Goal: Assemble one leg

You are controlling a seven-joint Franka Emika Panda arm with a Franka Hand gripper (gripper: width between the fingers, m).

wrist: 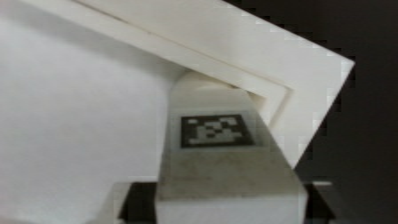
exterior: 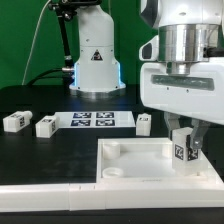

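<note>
My gripper is shut on a leg, a small white block with a black-and-white tag on its face. It holds the leg upright over a front corner of the large white square panel, on the exterior view's right. In the wrist view the leg points down at the panel's inner corner, its far end at or just above the panel floor. The dark fingers clamp both sides of the leg.
Two loose legs lie at the exterior view's left, and another lies by the marker board. The arm's base rises at the back. A round socket shows in the panel's front corner.
</note>
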